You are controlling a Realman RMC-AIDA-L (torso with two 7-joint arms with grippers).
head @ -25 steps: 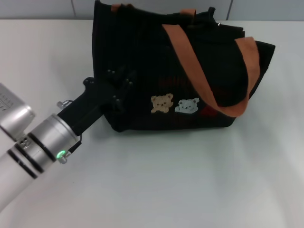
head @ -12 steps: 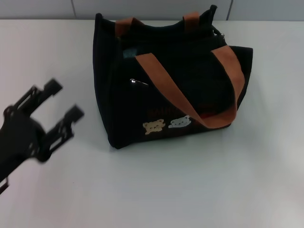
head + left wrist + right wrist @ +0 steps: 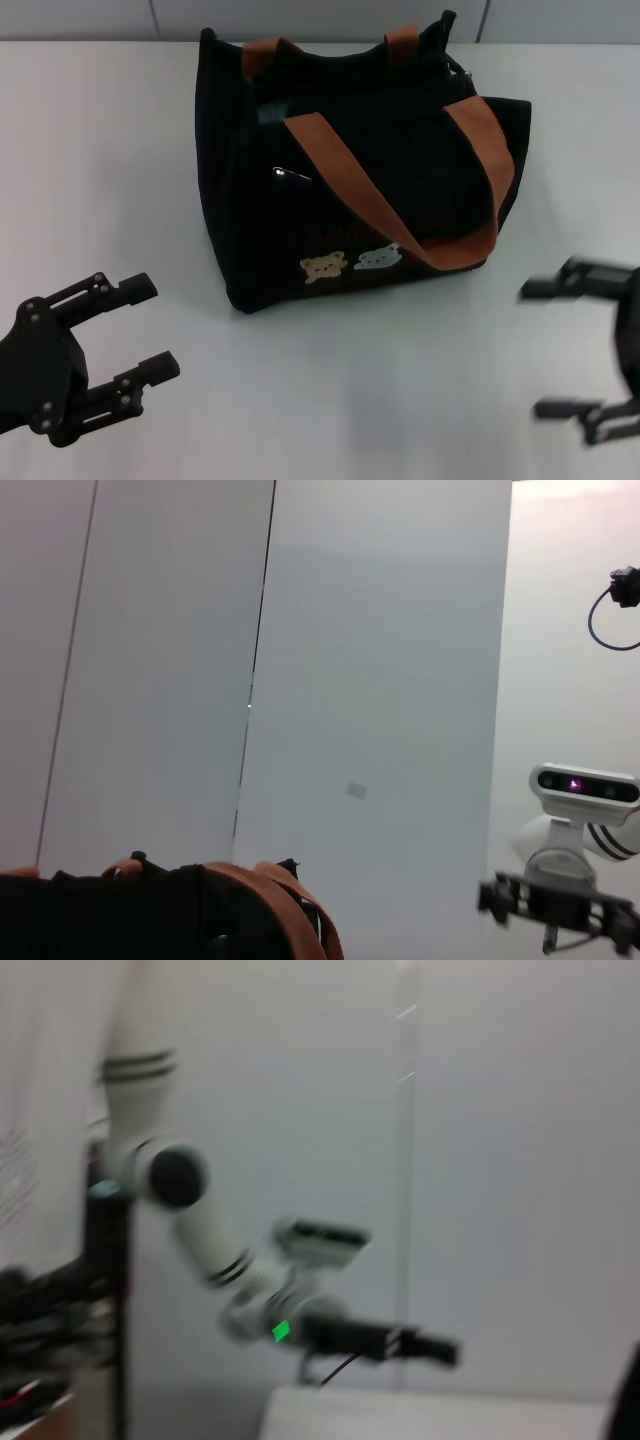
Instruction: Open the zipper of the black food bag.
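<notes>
The black food bag [image 3: 350, 160] stands upright at the back middle of the white table, with two orange-brown straps, two bear patches [image 3: 350, 263] and a silver zipper pull [image 3: 291, 176] on its near side. Its top edge and a strap also show in the left wrist view as the bag [image 3: 150, 915]. My left gripper [image 3: 145, 330] is open at the front left, well clear of the bag. My right gripper [image 3: 565, 350] is open at the front right, apart from the bag too. Seen from the left wrist, the right gripper [image 3: 555, 910] is small and far off.
The white table [image 3: 340, 400] spreads wide in front of the bag and on both sides. A tiled wall edge [image 3: 320, 15] runs behind the bag. The right wrist view shows my left arm [image 3: 230, 1260] against a pale wall.
My left gripper has pulled back from the bag's left end to the front left. The bag has settled upright. My right gripper has come into view at the front right.
</notes>
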